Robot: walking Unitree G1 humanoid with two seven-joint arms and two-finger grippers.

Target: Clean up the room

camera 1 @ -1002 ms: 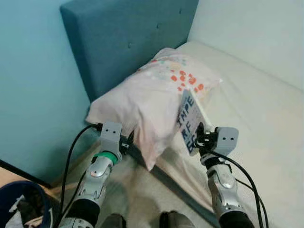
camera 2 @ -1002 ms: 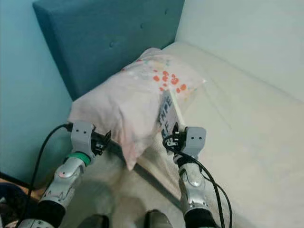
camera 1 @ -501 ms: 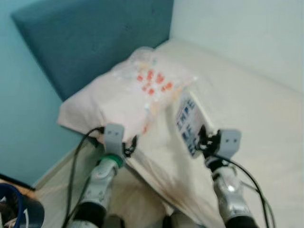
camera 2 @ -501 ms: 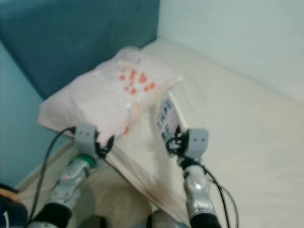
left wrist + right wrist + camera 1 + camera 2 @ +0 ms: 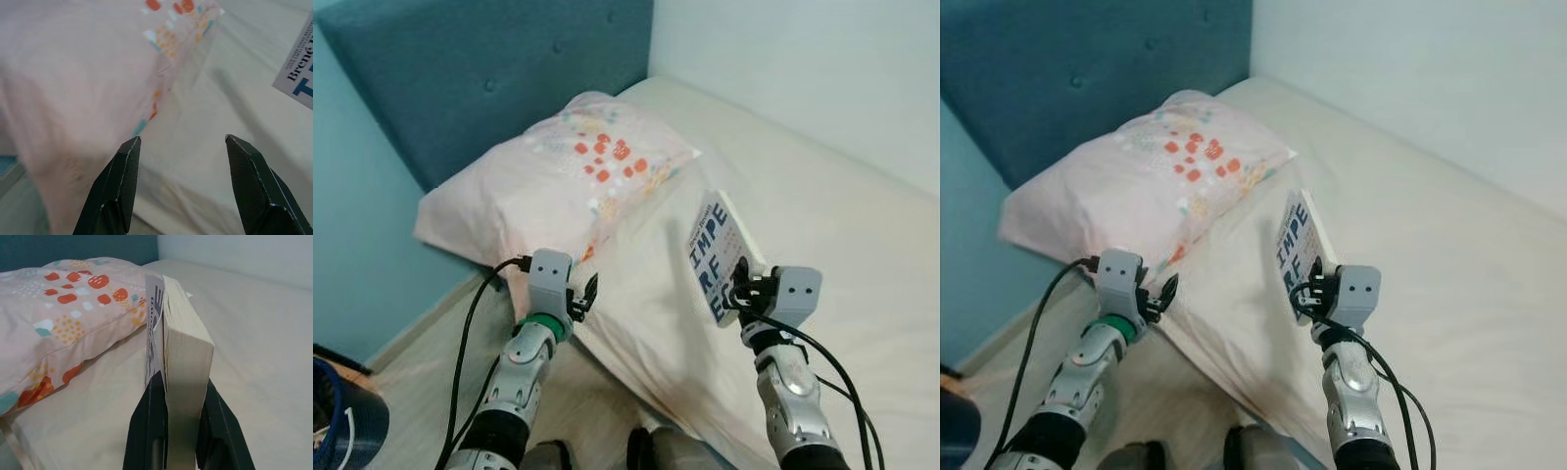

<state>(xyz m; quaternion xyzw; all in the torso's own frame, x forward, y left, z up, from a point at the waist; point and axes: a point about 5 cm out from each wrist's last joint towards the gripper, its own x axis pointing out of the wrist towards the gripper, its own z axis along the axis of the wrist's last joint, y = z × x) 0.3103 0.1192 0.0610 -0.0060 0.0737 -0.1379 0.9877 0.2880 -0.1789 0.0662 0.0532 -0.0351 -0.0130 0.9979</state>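
- Right gripper [image 5: 178,431] clamped on book [image 5: 717,257], fingers pinching lower edge across its thickness; grip on the short edge keeps cover and page block together.
- Book held upright over the bed [image 5: 822,196], cover toward the pillow [image 5: 553,186], clear of the sheet; likely carried high to avoid snagging fabric.
- Left gripper [image 5: 186,196] spread wide, nothing between fingers; hovering at the pillow's near corner, over the mattress edge.
- Pillow lying flat against the headboard [image 5: 499,78], at the head of the bed, apparently where it belongs.
- Bin [image 5: 337,421] on the floor, well apart on the left side, contents too unclear to tell.
- Judgement: pillow step looks done; book needs a home next, none visible here.
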